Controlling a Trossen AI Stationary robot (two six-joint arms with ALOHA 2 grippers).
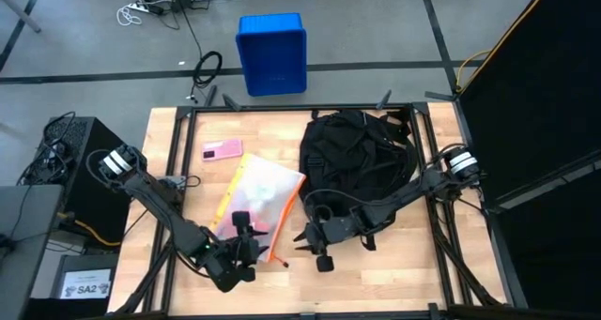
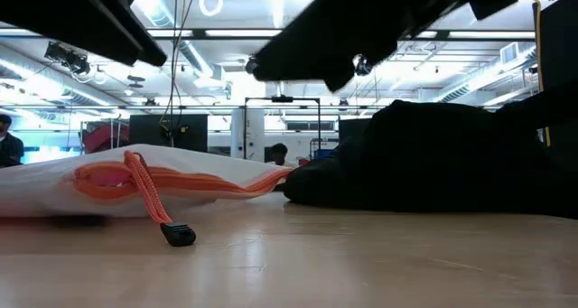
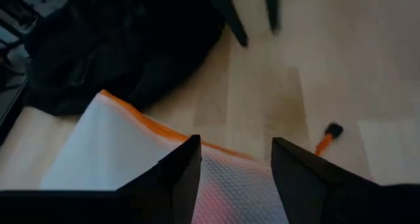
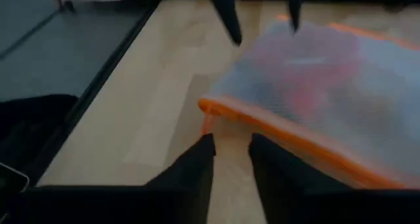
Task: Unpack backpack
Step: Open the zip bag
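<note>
On the far right part of the wooden table (image 1: 376, 264), behind the right gripper (image 1: 313, 248), the black backpack (image 1: 362, 160) is laid flat, its straps crumpled on top; in the low view its dark bulk (image 2: 433, 163) is seen resting on the boards. Between the two grippers a white mesh pouch (image 1: 263, 196) with orange trim is laid at a slant, one end reaching toward the backpack. From the right wrist the pouch's orange-edged corner (image 4: 216, 109) is seen just ahead of the right gripper (image 4: 230, 152), whose fingers are held a narrow gap apart with nothing between them. The left gripper (image 1: 246, 240) is poised over the near end of the pouch; from its own wrist its fingers (image 3: 180, 171) are seen spread well apart above the mesh (image 3: 131, 152), and no grip is shown. Beyond the left gripper, past the pouch, a pink phone (image 1: 223, 150) is laid flat. An orange zipper cord with a black tip (image 2: 178, 235) is trailed onto the boards, seen beside the left gripper (image 3: 333, 130).
</note>
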